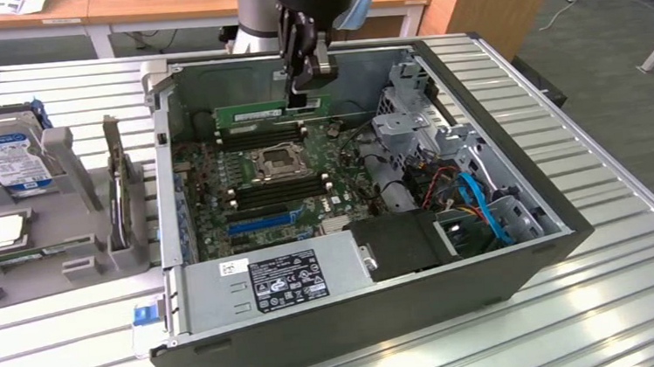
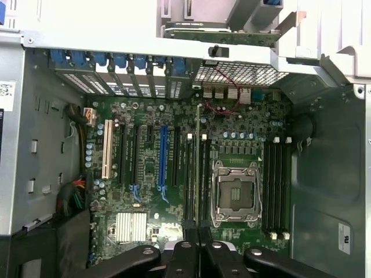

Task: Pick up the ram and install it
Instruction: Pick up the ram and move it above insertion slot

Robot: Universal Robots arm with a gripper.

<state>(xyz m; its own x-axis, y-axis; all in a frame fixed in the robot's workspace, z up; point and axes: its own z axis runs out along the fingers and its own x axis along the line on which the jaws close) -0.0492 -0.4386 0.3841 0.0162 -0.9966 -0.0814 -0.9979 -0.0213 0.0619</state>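
My gripper (image 1: pixel 302 96) is shut on the ram (image 1: pixel 271 112), a long green stick held level and on edge inside the open computer case (image 1: pixel 490 249). The stick hangs well above the motherboard's memory slots (image 1: pixel 270 136) on the near side of the CPU socket (image 1: pixel 279 159). In the wrist view the ram (image 2: pixel 198 156) shows edge-on as a thin line running out from between the fingertips of the gripper (image 2: pixel 197 240), over the black slots (image 2: pixel 207 174) beside the socket (image 2: pixel 235 193).
The case's metal walls, a drive cage (image 1: pixel 410 129) and cables (image 1: pixel 481 202) crowd the exterior view's right. A power supply (image 1: pixel 276 279) sits at the near side. Outside the case on the exterior view's left, a grey holder carries a hard drive (image 1: pixel 7 156) and an expansion card (image 1: pixel 121 195).
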